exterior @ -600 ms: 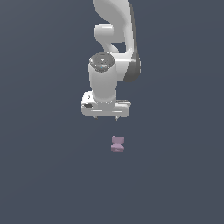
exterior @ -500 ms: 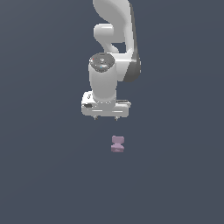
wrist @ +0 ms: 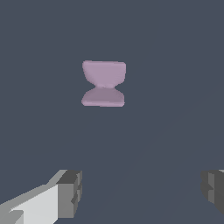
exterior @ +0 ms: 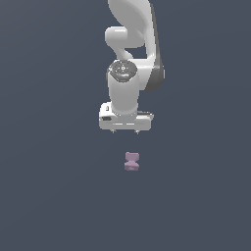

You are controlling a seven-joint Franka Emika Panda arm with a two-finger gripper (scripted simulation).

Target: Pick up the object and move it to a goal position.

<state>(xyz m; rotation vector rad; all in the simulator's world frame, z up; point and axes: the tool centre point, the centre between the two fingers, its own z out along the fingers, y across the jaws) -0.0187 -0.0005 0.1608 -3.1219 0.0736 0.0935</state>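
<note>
The object [exterior: 131, 161] is a small pale pinkish-purple spool-like lump with a narrow waist, lying on the dark grey surface. It also shows in the wrist view [wrist: 103, 83]. My white gripper [exterior: 125, 131] hangs open and empty, apart from the object, which lies below it in the exterior view and slightly toward that view's right. In the wrist view the gripper [wrist: 142, 190] shows two grey fingertips [wrist: 70, 194] spread wide apart, with nothing between them.
A plain dark grey surface [exterior: 54, 196] fills both views. The white arm [exterior: 130, 59] rises from the gripper toward the top of the exterior view.
The gripper has shifted slightly toward the exterior view's right, closer to above the object. The object has not moved.
</note>
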